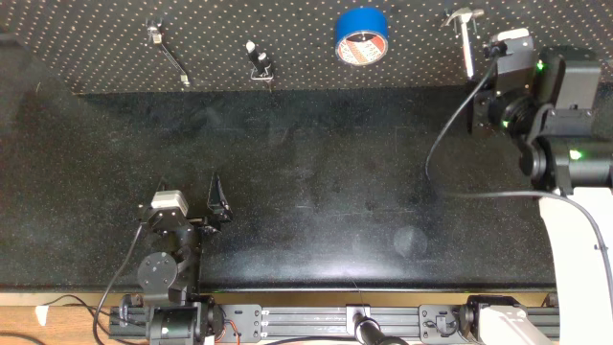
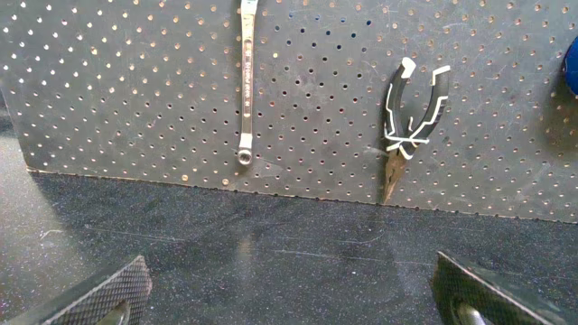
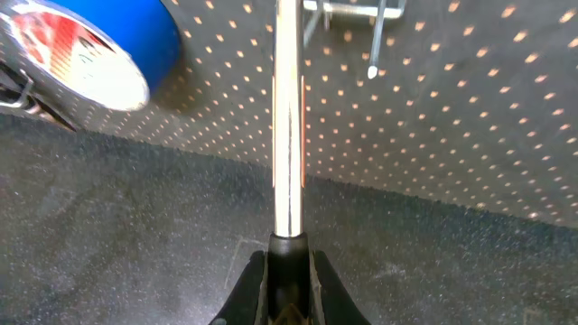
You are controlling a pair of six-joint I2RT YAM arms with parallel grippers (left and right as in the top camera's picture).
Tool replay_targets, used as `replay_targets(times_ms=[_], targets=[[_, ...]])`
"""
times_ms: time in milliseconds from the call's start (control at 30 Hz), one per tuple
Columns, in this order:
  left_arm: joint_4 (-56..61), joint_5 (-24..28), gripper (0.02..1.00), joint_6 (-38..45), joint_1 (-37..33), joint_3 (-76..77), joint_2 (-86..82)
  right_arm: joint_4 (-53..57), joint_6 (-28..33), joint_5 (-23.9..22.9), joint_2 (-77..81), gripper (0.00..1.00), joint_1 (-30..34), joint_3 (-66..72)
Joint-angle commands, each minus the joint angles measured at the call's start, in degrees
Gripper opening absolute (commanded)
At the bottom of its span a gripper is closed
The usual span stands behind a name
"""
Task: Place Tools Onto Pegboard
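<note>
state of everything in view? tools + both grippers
wrench: hung on pegboard, vertical
pliers: hung on pegboard, nose down
tape: hung on pegboard
hammer: upright against pegboard, handle gripped; cannot tell if hooked
left gripper: open, empty
right gripper: shut on hammer handle

L arm folded low near its base, left gripper point(image 1: 218, 201) facing fwd, fingers point(image 2: 99, 293) spread wide. R arm stretched far fwd on its own side, wrist raised, right gripper point(image 3: 289, 275) clamped on hammer point(image 3: 289, 135) handle.
</note>
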State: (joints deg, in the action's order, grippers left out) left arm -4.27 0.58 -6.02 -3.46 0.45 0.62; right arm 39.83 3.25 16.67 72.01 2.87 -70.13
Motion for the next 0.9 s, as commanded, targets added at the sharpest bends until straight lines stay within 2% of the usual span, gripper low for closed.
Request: replay_targets(times_ms=[33,167,633,900], targets=[[-0.3,0.8,0.996,0.5,-0.2,-0.1,-0.4,-0.3,-1.1,-1.3,2.1,0.077,-0.3,-0.4],[-0.3,0.8,0.996,0.5,-0.2,-0.1,-0.4,-0.3,-2.9,-4.2,3.8,0.075,-0.3,-0.4],[-0.3,0.8,0.996,0.5,-0.2,-0.1,-0.4,-3.3,-2.9,-4.2,9.7,0.075,-0.3,-0.4],[-0.3,0.8,0.998,0.5,-0.2,-0.1,-0.4,-4.3,0.0,-4.2,12.5,0.075,-0.3,-2.0]])
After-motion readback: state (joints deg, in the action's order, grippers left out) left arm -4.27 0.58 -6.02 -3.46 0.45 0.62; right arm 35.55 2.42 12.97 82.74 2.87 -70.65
